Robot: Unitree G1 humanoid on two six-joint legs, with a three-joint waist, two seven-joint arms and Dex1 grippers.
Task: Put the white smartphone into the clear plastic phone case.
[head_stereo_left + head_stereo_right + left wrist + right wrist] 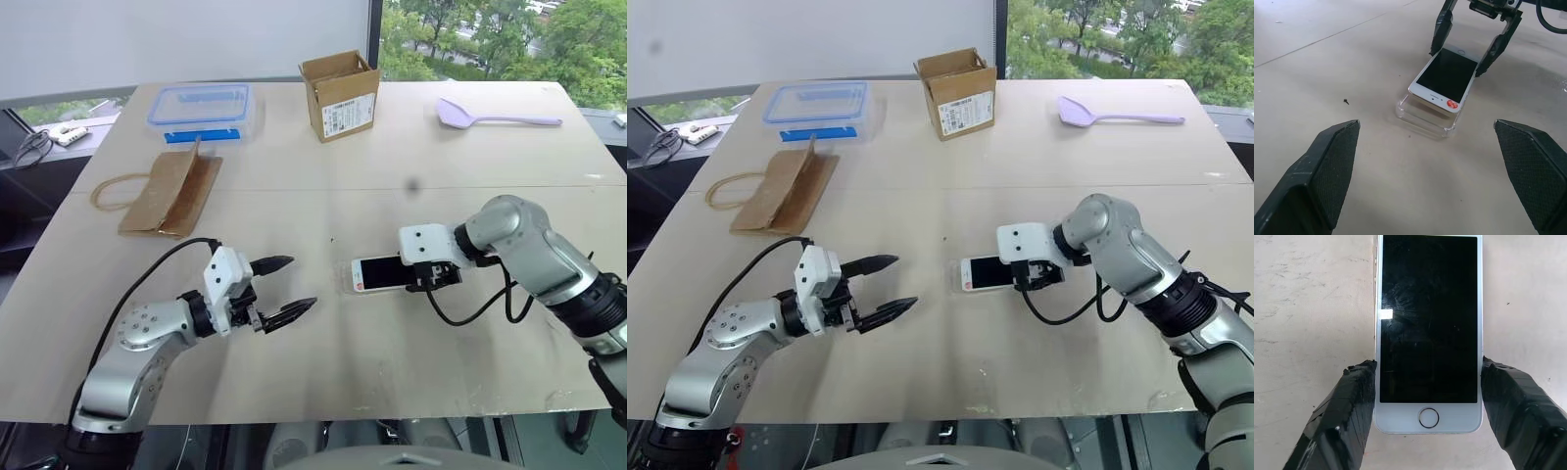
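Open tabletop around the phone
Bare light wooden table (323,372) lies between the left gripper (284,286) and the white smartphone (377,273); the right gripper (423,279) flanks its far end.

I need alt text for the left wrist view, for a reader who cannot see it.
A white phone lies tilted on a clear case on the table, not fully seated. The right gripper straddles its far end; the left gripper waits open in front.

A: Where was the white smartphone (1445,78)?
B: Mid-table, slightly right of centre, screen up, resting tilted on the clear plastic phone case (1422,117).
A: And the case?
B: Flat beneath it, open side up.
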